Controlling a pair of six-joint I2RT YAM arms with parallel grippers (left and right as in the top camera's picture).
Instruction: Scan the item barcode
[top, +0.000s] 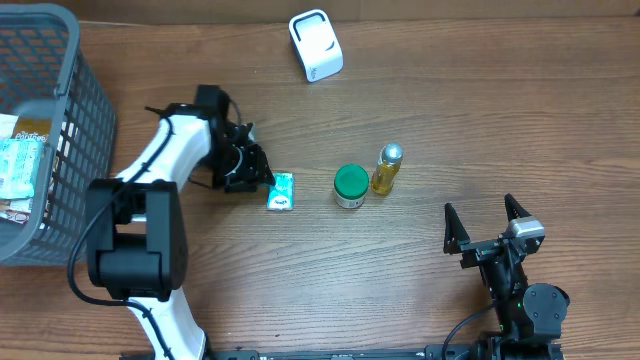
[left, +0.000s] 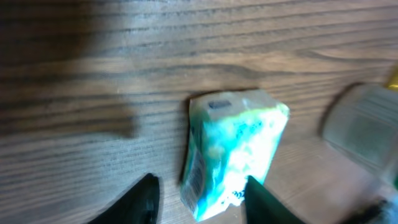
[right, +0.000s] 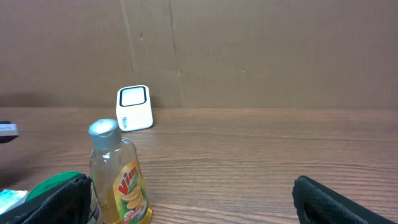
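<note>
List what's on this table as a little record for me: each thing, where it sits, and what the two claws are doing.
scanner: white barcode scanner, alone at the far side of the table
packet: small teal packet, lying flat mid-table
left gripper: open, fingers apart at the packet's near end
jar: green-lidded jar, between packet and bottle
bottle: yellow Vim bottle, upright, close beside the jar
right gripper: open, empty, well apart from the items
basket: grey basket, at the left edge, packets inside
</note>
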